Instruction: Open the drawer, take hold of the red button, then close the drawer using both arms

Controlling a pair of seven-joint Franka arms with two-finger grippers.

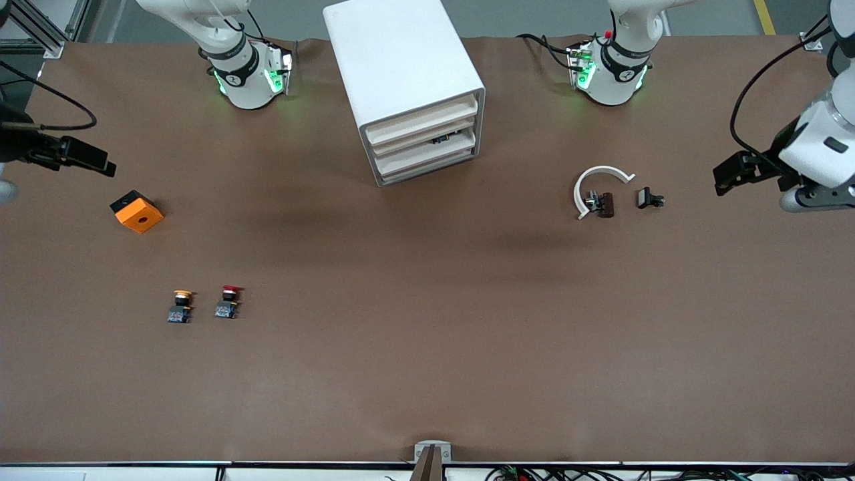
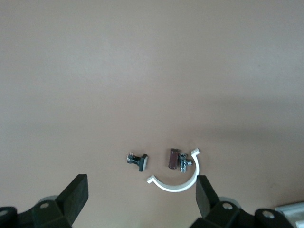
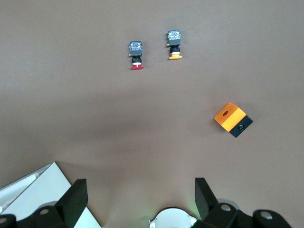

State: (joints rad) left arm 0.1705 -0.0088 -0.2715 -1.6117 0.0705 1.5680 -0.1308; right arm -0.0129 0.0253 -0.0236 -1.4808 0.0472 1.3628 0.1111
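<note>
Robotics lab bench. Two fixed white arms (image 1: 244,73) on a brown-covered table (image 1: 427,347). Aluminium framing (image 1: 40,30), loose cables (image 1: 601,473) at edge.

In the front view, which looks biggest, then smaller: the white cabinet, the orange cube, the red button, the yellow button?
1. The white cabinet, by far the biggest.
2. The orange cube.
3. The red button and the yellow button look about the same size, so I won't rank one over the other.

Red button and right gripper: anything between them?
Front view: only the orange cube lies roughly between the right gripper and the red button; otherwise bare table.
</note>
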